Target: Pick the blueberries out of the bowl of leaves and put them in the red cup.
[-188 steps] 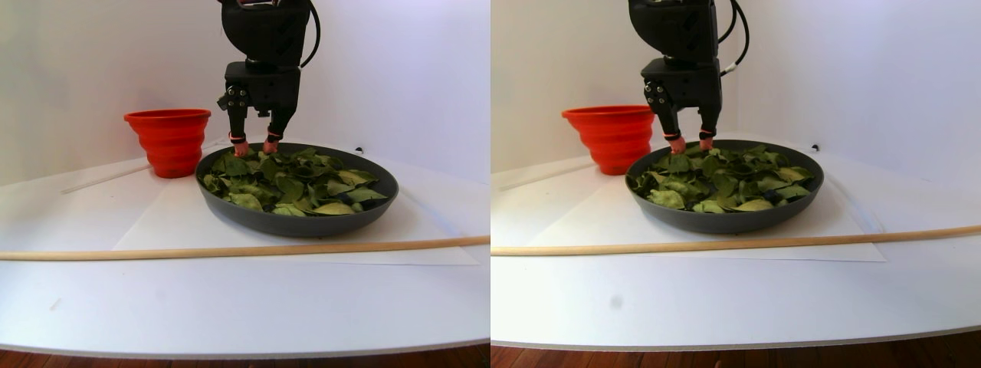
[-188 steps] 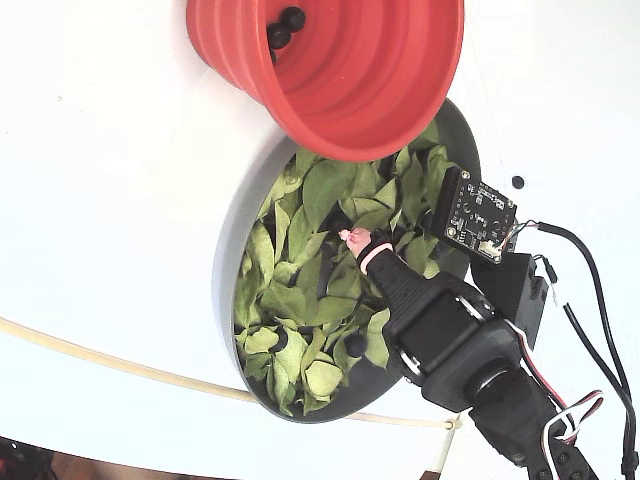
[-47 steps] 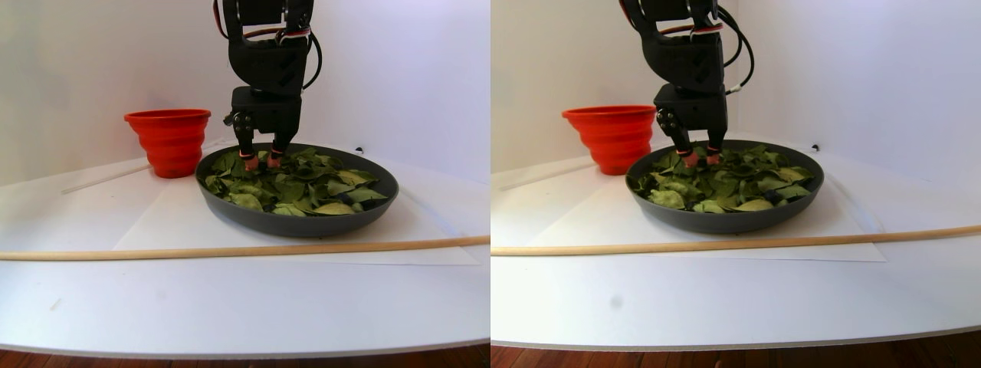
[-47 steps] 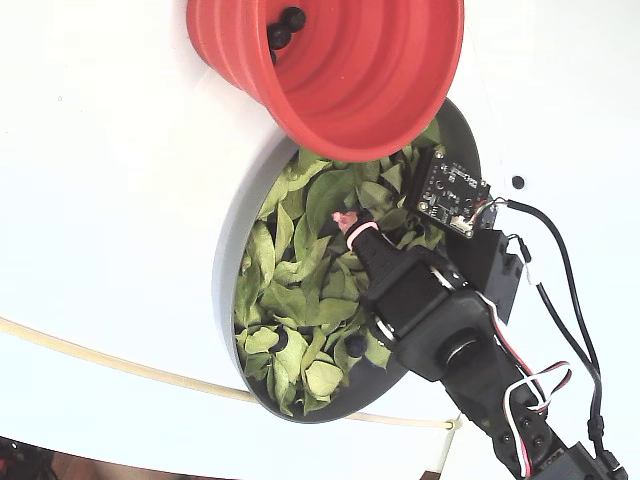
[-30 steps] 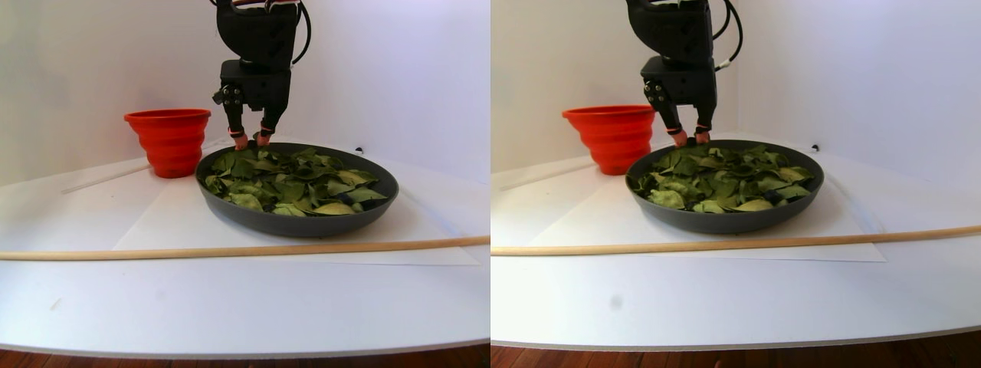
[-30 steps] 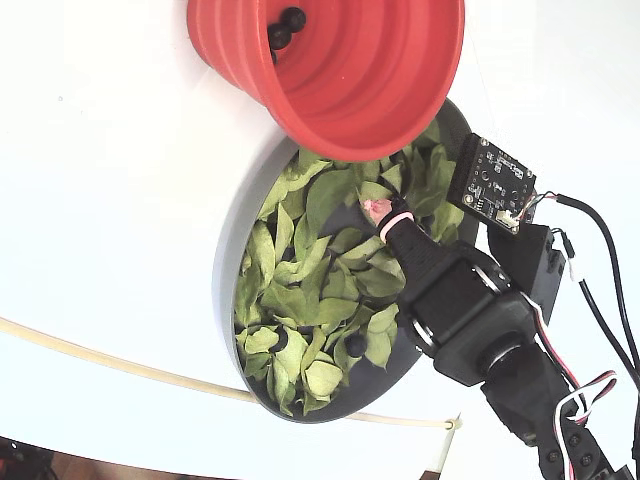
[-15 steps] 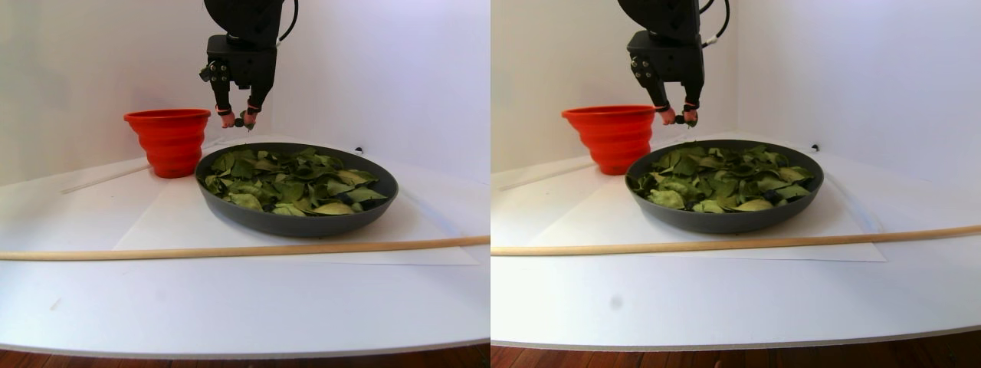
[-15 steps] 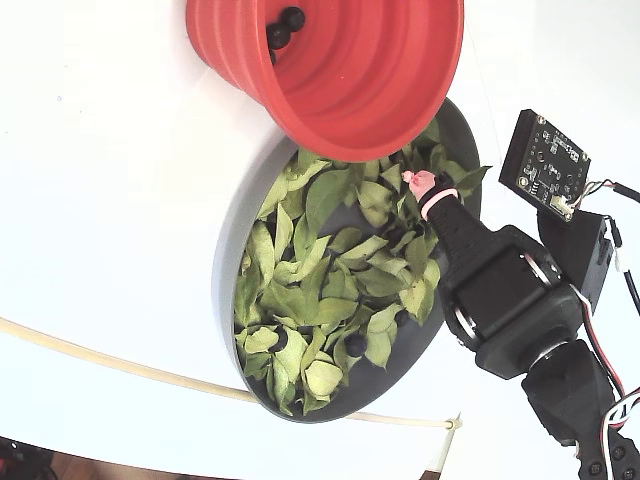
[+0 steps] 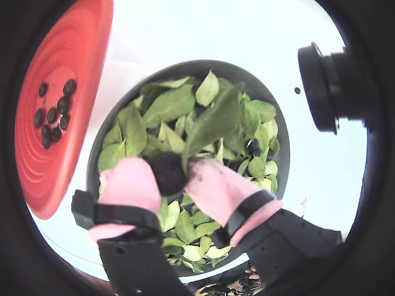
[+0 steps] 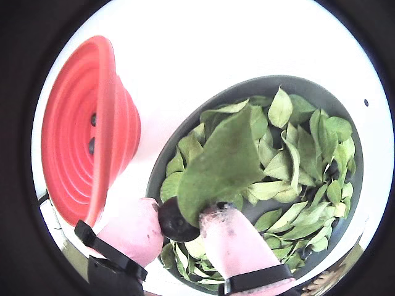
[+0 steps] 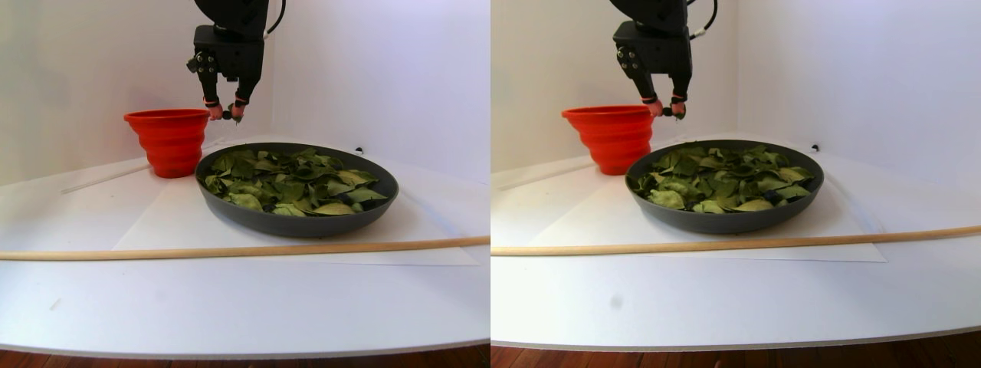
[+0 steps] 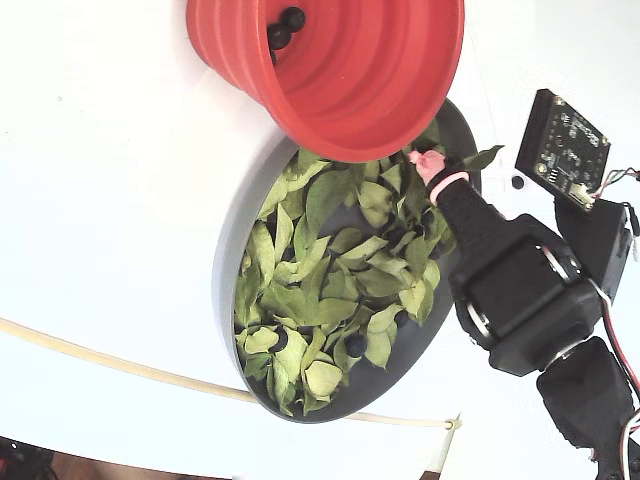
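Note:
My gripper (image 9: 168, 176) is shut on a dark blueberry (image 9: 166, 171), and a green leaf (image 9: 213, 123) is caught with it between the pink fingertips (image 10: 225, 237). In the stereo pair view the gripper (image 11: 226, 113) hangs above the far rim of the grey bowl (image 11: 299, 221), just right of the red cup (image 11: 170, 142). The leaves (image 12: 320, 290) fill the bowl, with a dark berry (image 12: 355, 343) showing among them. Several blueberries (image 9: 52, 114) lie inside the red cup (image 9: 62, 111).
A long wooden rod (image 11: 230, 250) lies across the table in front of the bowl, on a white sheet (image 11: 168, 222). The table's front edge (image 11: 230, 351) is near the camera. A small circuit board (image 12: 575, 135) rides beside the gripper.
The gripper has risen out of the leaves with a blueberry and a leaf, and has moved up and toward the red cup.

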You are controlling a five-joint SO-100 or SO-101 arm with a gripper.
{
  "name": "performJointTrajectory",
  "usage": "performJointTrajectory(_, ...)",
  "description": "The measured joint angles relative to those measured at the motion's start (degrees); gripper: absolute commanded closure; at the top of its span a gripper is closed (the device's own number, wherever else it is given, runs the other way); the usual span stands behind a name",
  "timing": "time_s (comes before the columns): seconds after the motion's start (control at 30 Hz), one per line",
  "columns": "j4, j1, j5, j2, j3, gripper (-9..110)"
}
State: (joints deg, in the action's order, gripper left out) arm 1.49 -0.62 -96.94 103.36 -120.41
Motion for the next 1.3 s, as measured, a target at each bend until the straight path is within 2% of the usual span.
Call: performJointTrajectory(1.3,1.8,-11.2,0.9,4.7,-0.1,91)
